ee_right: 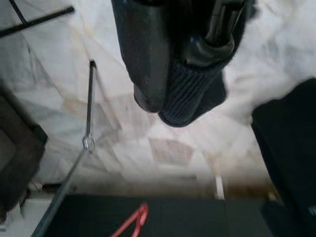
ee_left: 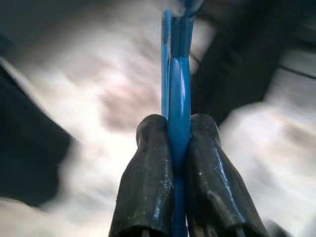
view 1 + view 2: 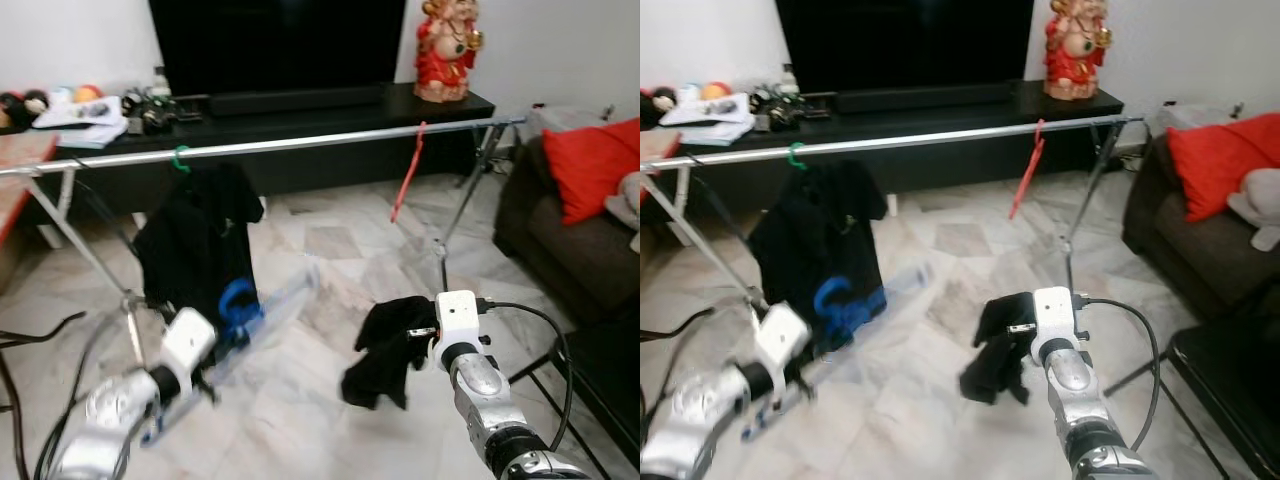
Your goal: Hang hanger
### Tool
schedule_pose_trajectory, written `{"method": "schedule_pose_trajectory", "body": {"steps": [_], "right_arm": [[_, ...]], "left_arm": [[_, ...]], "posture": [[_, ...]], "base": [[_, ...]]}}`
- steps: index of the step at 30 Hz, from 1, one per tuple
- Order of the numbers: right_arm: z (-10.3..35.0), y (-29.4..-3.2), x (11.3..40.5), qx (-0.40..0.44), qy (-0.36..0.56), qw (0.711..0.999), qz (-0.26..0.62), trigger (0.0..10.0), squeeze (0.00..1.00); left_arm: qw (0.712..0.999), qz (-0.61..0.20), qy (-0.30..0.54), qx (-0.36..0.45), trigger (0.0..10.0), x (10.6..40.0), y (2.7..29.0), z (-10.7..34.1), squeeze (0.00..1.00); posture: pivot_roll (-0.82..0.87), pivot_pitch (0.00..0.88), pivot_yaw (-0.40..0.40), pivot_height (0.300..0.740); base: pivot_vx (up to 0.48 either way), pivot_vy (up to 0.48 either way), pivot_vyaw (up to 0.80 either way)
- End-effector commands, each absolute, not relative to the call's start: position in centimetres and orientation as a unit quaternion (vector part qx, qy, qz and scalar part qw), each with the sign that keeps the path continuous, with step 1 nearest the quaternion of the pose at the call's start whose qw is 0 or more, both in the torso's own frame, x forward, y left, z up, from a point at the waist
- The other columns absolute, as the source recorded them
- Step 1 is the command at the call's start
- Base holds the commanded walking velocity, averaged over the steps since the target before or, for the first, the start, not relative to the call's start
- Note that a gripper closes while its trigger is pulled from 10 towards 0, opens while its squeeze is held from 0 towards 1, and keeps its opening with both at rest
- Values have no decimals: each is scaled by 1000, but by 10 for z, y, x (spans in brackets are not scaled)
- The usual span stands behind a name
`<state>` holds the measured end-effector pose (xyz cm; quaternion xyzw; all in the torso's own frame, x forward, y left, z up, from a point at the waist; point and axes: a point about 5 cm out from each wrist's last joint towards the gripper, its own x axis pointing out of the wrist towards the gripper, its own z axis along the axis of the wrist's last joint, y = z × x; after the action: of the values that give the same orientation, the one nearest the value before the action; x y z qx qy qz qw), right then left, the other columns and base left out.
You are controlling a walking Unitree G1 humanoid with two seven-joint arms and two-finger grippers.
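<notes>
The left gripper (image 2: 178,163) is closed on a blue hanger (image 3: 238,308); in the left wrist view both fingers (image 2: 148,177) press against the hanger's thin blue bar from either side. In the head views the hanger is held low, in front of the rail (image 3: 300,143) and below it, and is motion-blurred. The rail is a silver bar running across the room on folding legs. A green hook (image 3: 180,158) hangs on it near its left end with a black shirt (image 3: 195,240) draped beneath. A red hanger (image 3: 408,175) hangs from the rail further right. The right gripper (image 1: 182,64) is closed on a black garment (image 3: 385,345), which hangs limp from it above the marble floor (image 3: 330,250); the ribbed cuff of the garment lies against one finger in the right wrist view. Behind the rail stands a dark TV bench (image 3: 330,110) with a red figurine (image 3: 447,47) on its right end. A sofa with a red cushion (image 3: 592,165) stands at right.
</notes>
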<state>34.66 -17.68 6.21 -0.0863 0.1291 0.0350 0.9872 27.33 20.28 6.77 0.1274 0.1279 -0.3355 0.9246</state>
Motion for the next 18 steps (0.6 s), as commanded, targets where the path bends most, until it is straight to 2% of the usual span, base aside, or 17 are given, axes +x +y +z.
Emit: {"method": "schedule_pose_trajectory", "body": {"steps": [1, 4, 11, 14, 18], "right_arm": [[73, -172, 355, -96, 119, 987, 43, 10000, 0], [75, -171, 358, -117, 131, 983, 42, 10000, 0], [75, -160, 360, -127, 142, 980, 63, 10000, 0], [74, -159, 360, -124, 145, 980, 62, 10000, 0], [74, -155, 360, -116, 145, 981, 65, 10000, 0]], "left_arm": [[898, -388, 149, 143, 10000, 268, 198, 79, 0], [855, -444, 207, 169, 10000, 252, 193, 77, 0], [803, -517, 249, 159, 10000, 235, 185, 81, 0], [800, -522, 250, 159, 10000, 234, 183, 83, 0], [813, -512, 241, 141, 10000, 239, 177, 89, 0]], "posture": [[149, 48, -33, 740], [150, 48, -37, 740], [155, 43, -41, 740], [160, 39, -37, 740], [159, 32, -30, 740]], "base": [[0, 0, 0], [0, 0, 0], [0, 0, 0], [0, 0, 0], [0, 0, 0]]}}
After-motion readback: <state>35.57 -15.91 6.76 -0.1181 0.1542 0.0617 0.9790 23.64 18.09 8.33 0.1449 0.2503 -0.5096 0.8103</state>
